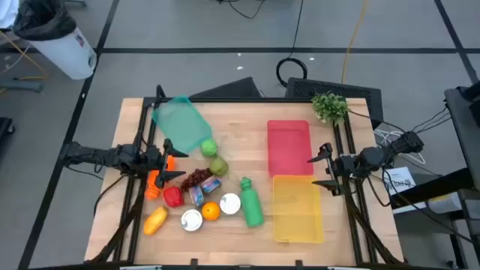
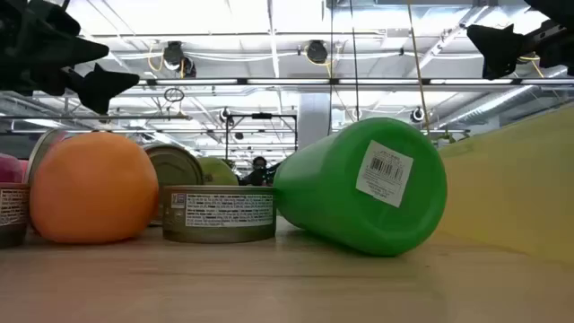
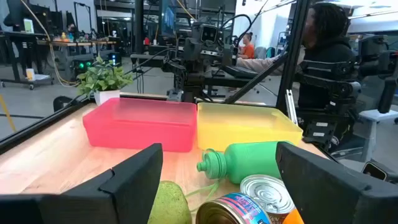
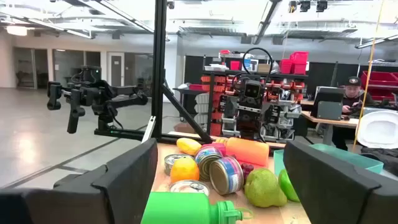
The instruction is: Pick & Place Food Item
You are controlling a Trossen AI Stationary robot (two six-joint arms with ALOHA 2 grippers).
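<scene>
Two bins, red bin (image 1: 289,146) and yellow bin (image 1: 298,208), sit side by side on the table's (image 1: 240,120) right; a teal bin (image 1: 180,121) lies far left. The food pile (image 1: 196,196), with green bottle (image 1: 251,204), cans and fruit, rests left of centre. Left gripper (image 1: 169,160) hovers spread above the pile; right gripper (image 1: 322,169) spread beside the bins, both empty
</scene>
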